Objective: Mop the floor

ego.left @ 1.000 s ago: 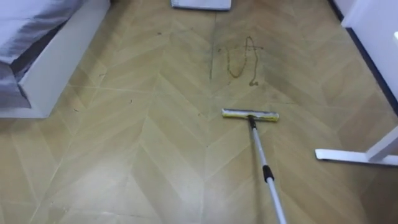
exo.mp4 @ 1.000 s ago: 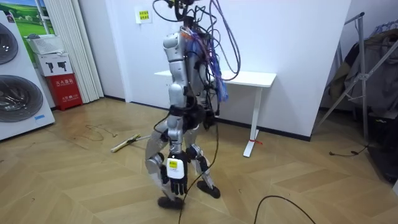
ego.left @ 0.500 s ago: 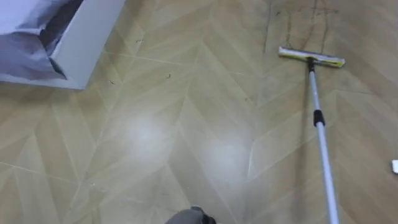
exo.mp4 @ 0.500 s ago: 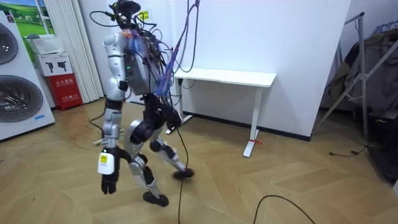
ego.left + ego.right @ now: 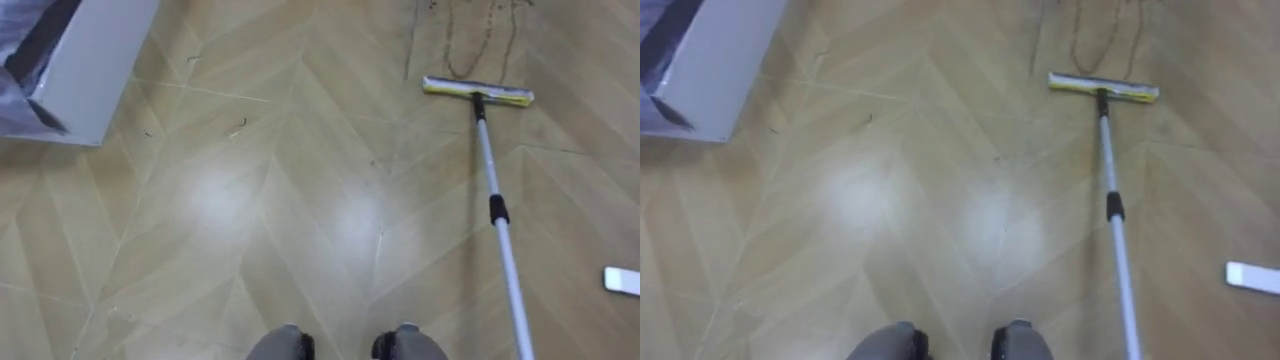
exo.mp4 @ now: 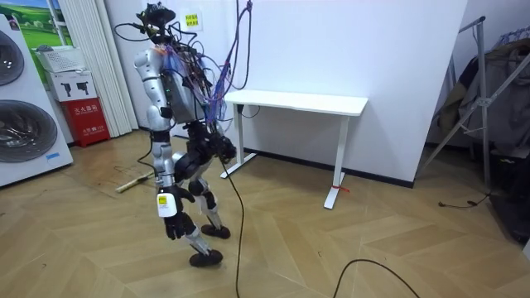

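Robot had walked toward the room view's left since a second before, away from the white table (image 6: 315, 103). Mop (image 5: 497, 208) rested on the wood floor (image 5: 250, 200), ahead and to the right, held in the right hand, head far, just beside dark scribbles (image 5: 465, 40). Left hand (image 6: 171, 225) hung at its side, fingers loose, holding nothing.

Pale tan wood floor (image 5: 250, 200), herringbone pattern all the way across, with a whitish sheen in the middle. There's the mop (image 5: 492, 180): yellow-and-white head (image 5: 478, 91), silver pole, one black collar. Dark scribbled marks (image 5: 470, 40) lie past the head. A white boxy unit (image 5: 90, 70) sits upper left. In the room view: white desk (image 6: 302, 103), red box (image 6: 85, 120), white washing machines (image 6: 21, 124) with grey doors.
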{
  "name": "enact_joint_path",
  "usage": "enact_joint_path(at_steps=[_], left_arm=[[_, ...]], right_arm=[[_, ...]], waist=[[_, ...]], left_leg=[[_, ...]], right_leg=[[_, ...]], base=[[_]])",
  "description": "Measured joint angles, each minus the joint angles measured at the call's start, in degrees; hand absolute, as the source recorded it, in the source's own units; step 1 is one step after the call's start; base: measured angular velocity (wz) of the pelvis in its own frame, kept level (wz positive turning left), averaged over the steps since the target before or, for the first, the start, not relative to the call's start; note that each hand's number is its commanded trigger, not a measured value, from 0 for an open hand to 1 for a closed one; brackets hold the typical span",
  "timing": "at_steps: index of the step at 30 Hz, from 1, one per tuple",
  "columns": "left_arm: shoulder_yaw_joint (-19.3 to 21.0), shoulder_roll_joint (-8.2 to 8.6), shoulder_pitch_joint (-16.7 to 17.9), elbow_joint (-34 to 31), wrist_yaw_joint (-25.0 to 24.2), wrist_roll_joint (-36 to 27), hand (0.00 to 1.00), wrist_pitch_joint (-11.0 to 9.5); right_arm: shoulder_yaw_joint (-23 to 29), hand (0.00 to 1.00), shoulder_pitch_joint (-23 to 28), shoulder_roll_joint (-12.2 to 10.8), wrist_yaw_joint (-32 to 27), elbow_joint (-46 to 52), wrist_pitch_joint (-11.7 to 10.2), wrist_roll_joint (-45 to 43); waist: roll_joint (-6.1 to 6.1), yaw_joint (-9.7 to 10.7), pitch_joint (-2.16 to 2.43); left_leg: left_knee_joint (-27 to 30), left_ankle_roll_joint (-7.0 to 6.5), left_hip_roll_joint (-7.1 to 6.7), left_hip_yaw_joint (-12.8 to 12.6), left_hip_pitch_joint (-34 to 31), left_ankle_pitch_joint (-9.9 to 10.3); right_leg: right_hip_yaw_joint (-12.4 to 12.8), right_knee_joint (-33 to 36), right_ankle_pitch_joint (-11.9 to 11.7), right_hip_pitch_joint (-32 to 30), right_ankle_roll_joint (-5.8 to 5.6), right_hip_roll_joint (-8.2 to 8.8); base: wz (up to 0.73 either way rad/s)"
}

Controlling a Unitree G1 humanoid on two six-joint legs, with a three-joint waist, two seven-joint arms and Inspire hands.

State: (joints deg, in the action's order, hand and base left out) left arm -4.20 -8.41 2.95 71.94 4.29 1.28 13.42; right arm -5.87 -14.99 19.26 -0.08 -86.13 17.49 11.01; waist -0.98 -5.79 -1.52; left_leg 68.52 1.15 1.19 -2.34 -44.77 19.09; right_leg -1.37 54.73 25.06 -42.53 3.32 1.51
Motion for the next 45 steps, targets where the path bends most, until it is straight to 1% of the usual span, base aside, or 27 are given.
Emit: enact_joint_path(at_steps=[2, 3, 4, 5, 6, 9, 10, 12, 15, 17, 19, 21, 22, 26, 27, 29, 30, 32, 34, 35, 37, 38, 39, 40, 42, 44, 45], left_arm=[[-0.5, -0.68, 0.0, -0.8, -0.3, 0.0, 0.00, -0.3], [-0.2, -1.11, 0.0, -1.2, -0.9, 0.2, 0.00, -0.3], [0.1, -1.11, 0.2, -1.2, -1.4, 0.3, 0.00, -0.2], [0.1, -1.23, 0.3, -1.2, -1.7, 0.5, 0.00, -0.2], [0.0, -1.36, 1.0, -1.2, -2.5, 0.7, 0.00, 0.0], [-0.2, -1.17, 0.5, -1.0, -3.9, 1.2, 0.00, 0.3], [-0.1, -1.00, 0.3, -1.3, -3.9, 1.3, 0.00, -0.2], [0.1, -0.90, 0.2, -2.3, -3.6, 2.2, 0.00, -1.0], [-0.5, -0.43, 0.2, -3.2, -2.2, 2.2, 0.00, -1.7], [-1.1, -0.21, 0.4, -3.2, -2.0, 2.1, 0.00, -1.8], [-1.2, 0.20, 0.5, -3.1, -1.2, 2.0, 0.00, -1.7], [-1.4, 1.14, 0.5, -2.8, -0.7, 0.5, 0.00, -1.6], [-1.4, 1.18, 0.6, -2.7, -0.7, 0.5, 0.00, -1.3], [-1.6, 0.57, 0.7, -2.7, 0.2, 0.6, 0.00, -1.2], [-1.6, -0.12, 0.9, -2.8, 0.2, 0.5, 0.00, -1.2], [-1.6, -1.82, 2.3, -3.3, 0.3, 0.6, 0.00, -1.1], [-1.6, -2.60, 3.2, -3.8, 0.2, 0.6, 0.00, -0.7], [-1.6, -3.05, 5.3, -5.7, -0.5, 0.6, 0.00, 0.1], [-1.5, -2.92, 7.4, -5.4, -2.4, 1.3, 0.00, 0.4], [-1.5, -2.88, 7.5, -5.4, -2.9, 1.9, 0.00, 0.5], [-1.1, -2.16, 6.1, -4.7, -3.9, 3.7, 0.00, 0.4], [-1.1, -1.80, 5.5, -4.5, -3.9, 4.2, 0.00, 0.3], [-1.0, -1.16, 5.1, -5.1, -3.9, 4.7, 0.00, -0.4], [-0.7, -0.78, 4.9, -5.4, -3.9, 5.1, 0.00, -1.0], [-0.2, -0.49, 4.7, -5.8, -3.4, 5.1, 0.00, -1.9], [-0.5, -0.22, 4.5, -5.7, -2.7, 4.4, 0.00, -2.3], [-0.5, 0.00, 4.3, -5.7, -1.9, 4.0, 0.00, -2.3]], right_arm=[[-0.6, 1.00, -2.7, 1.2, 0.1, 1.2, -1.1, 1.3], [0.0, 1.00, -4.2, 1.6, 0.3, 2.3, -1.6, 2.4], [0.2, 1.00, -4.7, 1.8, 0.4, 3.6, -1.8, 3.3], [0.2, 1.00, -4.7, 1.6, 0.5, 3.9, -2.1, 3.9], [0.2, 1.00, -4.2, 1.2, 1.2, 3.8, -2.3, 5.1], [0.2, 1.00, 0.4, 1.4, 2.2, 3.2, -2.4, 6.9], [-0.2, 1.00, 3.2, 1.8, 2.1, 2.4, -2.5, 6.9], [-0.9, 1.00, 8.5, 1.6, 1.3, 2.1, -2.4, 6.8], [-1.9, 1.00, 13.8, -0.3, -0.5, 1.6, -2.4, 6.7], [-1.7, 1.00, 15.4, -2.0, -1.2, 1.6, -2.4, 6.8], [-1.7, 1.00, 16.1, -3.5, -1.9, 1.5, -2.3, 6.6], [-1.2, 1.00, 14.0, -4.0, -2.9, 1.3, -0.7, 6.4], [-1.2, 1.00, 12.0, -3.9, -3.0, 1.0, 0.0, 6.3], [-1.3, 1.00, 3.4, -1.6, -3.4, 0.8, 0.9, 5.9], [-1.6, 1.00, 0.3, -0.6, -3.0, 1.1, 0.7, 6.1], [-2.1, 1.00, -3.3, 0.2, -2.1, 2.0, -0.1, 6.6], [-2.2, 1.00, -4.3, 0.4, -1.7, 3.6, -0.8, 7.7], [-2.4, 1.00, -4.2, 1.1, -0.8, 4.6, -2.0, 9.4], [-2.5, 1.00, -0.8, 0.9, 1.8, 4.3, -2.4, 11.6], [-2.5, 1.00, 0.9, 1.0, 2.2, 4.2, -2.6, 11.9], [-3.1, 1.00, 8.5, 1.3, 2.7, 2.2, -2.6, 11.8], [-3.1, 1.00, 10.8, 1.2, 2.6, 2.1, -2.6, 11.8], [-3.1, 1.00, 14.9, 0.6, 2.6, 1.7, -2.5, 11.4], [-3.2, 1.00, 18.5, -0.5, 2.6, 1.6, -2.5, 11.3], [-3.9, 1.00, 21.6, -2.5, 2.0, 1.5, -2.3, 11.4], [-4.2, 1.00, 23.0, -4.2, 1.5, 1.5, -1.7, 11.0], [-4.1, 1.00, 23.5, -5.4, 1.3, 1.6, -1.1, 10.0]], waist=[[0.41, -0.7, 0.00], [1.13, -1.7, -0.11], [0.92, -2.6, -0.04], [0.90, -2.8, -0.06], [0.34, -2.6, 0.40], [0.18, -2.4, 0.48], [0.09, -2.3, 0.51], [-0.87, -2.1, 0.69], [-3.01, -0.3, 0.77], [-3.26, 0.7, 0.75], [-3.16, 0.9, 0.70], [-3.55, 0.6, 0.81], [-3.02, 0.7, 0.46], [-2.22, -0.2, 0.32], [-1.41, -1.1, 0.15], [0.80, -2.5, 0.23], [1.07, -3.0, 0.07], [1.96, -3.9, -0.21], [2.20, -3.8, 0.08], [1.90, -3.5, 0.00], [1.93, -1.6, 0.57], [1.44, -1.2, 0.57], [0.83, -0.9, 0.89], [0.54, -0.6, 1.14], [-0.36, -0.3, 0.86], [-1.30, 2.1, 0.98], [-1.24, 2.7, 0.97]], left_leg=[[-5.5, -0.61, -0.25, -0.5, -3.0, 0.4], [-12.7, -0.76, -1.39, -0.6, -4.1, 0.1], [-20.4, -1.09, -2.04, -0.6, -4.1, -1.0], [-22.0, -1.97, -2.10, -0.7, -3.9, -2.8], [-23.5, -3.46, -2.71, -0.8, -2.3, -4.4], [-23.1, -6.92, -3.32, -3.6, -0.2, -2.5], [-22.4, -7.99, -4.25, -4.0, 0.5, -1.1], [-21.4, -8.94, -4.94, -3.9, 1.7, 1.3], [-20.9, -9.71, -4.90, -3.8, 2.7, 3.4], [-20.9, -9.26, -5.10, -3.8, 3.6, 4.1], [-20.4, -8.70, -5.54, -3.1, 5.1, 6.6], [-17.0, -7.21, -5.90, -1.4, 5.5, 8.5], [-15.0, -6.80, -5.84, -1.2, 5.6, 8.7], [-7.6, -4.80, -4.34, -2.3, 4.3, 7.7], [-4.7, -2.41, -3.50, -2.4, 2.9, 6.2], [-4.1, -1.70, -2.73, -2.4, -0.1, 5.3], [-6.5, -1.67, -1.86, -2.6, -2.7, 5.1], [-14.3, -1.45, -1.89, -2.3, -4.4, 3.8], [-20.7, -3.82, -2.26, -2.4, -3.4, -2.5], [-20.9, -4.78, -2.55, -2.7, -2.5, -2.8], [-20.8, -6.87, -3.06, -5.0, -0.9, -1.9], [-20.5, -7.71, -3.21, -5.2, -0.6, -1.3], [-20.2, -8.35, -3.60, -5.2, 0.2, -0.2], [-20.4, -8.51, -3.99, -4.9, 1.4, 1.0], [-21.1, -7.98, -4.10, -3.4, 3.4, 2.3], [-22.7, -7.28, -4.33, -1.7, 5.5, 2.8], [-23.6, -6.45, -4.81, -0.5, 7.1, 3.3]], right_leg=[[0.9, 0.1, 0.8, 0.0, -0.34, -0.24], [2.3, -0.2, 1.2, 0.3, -0.82, -0.35], [2.8, -1.4, 1.6, 1.5, -1.52, -0.38], [3.1, -1.9, 1.8, 2.5, -1.68, -0.33], [3.3, -3.2, 2.3, 4.5, -2.81, 0.26], [2.3, -2.1, 2.8, 6.1, -4.44, 2.71], [2.3, 2.2, 1.3, 4.6, -5.00, 3.80], [2.4, 8.7, -2.1, 1.9, -5.70, 4.53], [1.0, 6.9, -2.3, -4.2, -5.71, 4.63], [-0.5, -0.2, -3.5, -6.0, -4.87, 4.31], [-2.2, -4.3, -6.8, -6.1, -3.24, 3.50], [-3.6, -2.1, -4.9, -5.4, -1.17, 3.90], [-4.6, -1.0, -3.3, -4.7, -0.58, 4.57], [-4.8, 2.2, 0.6, -3.6, 0.62, 4.38], [-4.3, 2.4, 1.0, -3.4, 0.86, 3.54], [-2.7, 2.2, 1.4, -3.2, 1.33, 1.90], [-2.6, 1.7, 1.7, -2.0, 1.37, 1.18], [-2.8, 0.7, 2.9, 1.2, 0.82, 0.84], [-4.1, -1.3, 5.3, 6.6, -0.36, 1.68], [-4.4, -1.7, 5.8, 7.6, -1.03, 2.10], [-3.2, -0.6, 7.0, 9.4, -2.34, 3.59], [-3.0, 1.2, 6.3, 9.1, -3.43, 3.89], [-2.1, 6.0, 3.3, 7.1, -4.47, 4.52], [-1.0, 9.9, 0.4, 4.4, -4.72, 4.50], [-0.7, 10.5, 0.2, -0.4, -4.64, 4.39], [-1.1, 3.2, -0.6, -2.8, -4.61, 5.06], [-1.2, -4.7, -2.8, -2.7, -4.51, 5.27]], base=[[0.24], [0.12], [0.08], [0.11], [0.21], [0.23], [0.10], [-0.03], [-0.13], [-0.27], [-0.27], [-0.30], [-0.24], [0.03], [-0.12], [0.00], [0.21], [0.24], [0.32], [0.53], [0.76], [0.49], [-0.04], [-0.33], [-0.70], [-0.60], [-0.52]])
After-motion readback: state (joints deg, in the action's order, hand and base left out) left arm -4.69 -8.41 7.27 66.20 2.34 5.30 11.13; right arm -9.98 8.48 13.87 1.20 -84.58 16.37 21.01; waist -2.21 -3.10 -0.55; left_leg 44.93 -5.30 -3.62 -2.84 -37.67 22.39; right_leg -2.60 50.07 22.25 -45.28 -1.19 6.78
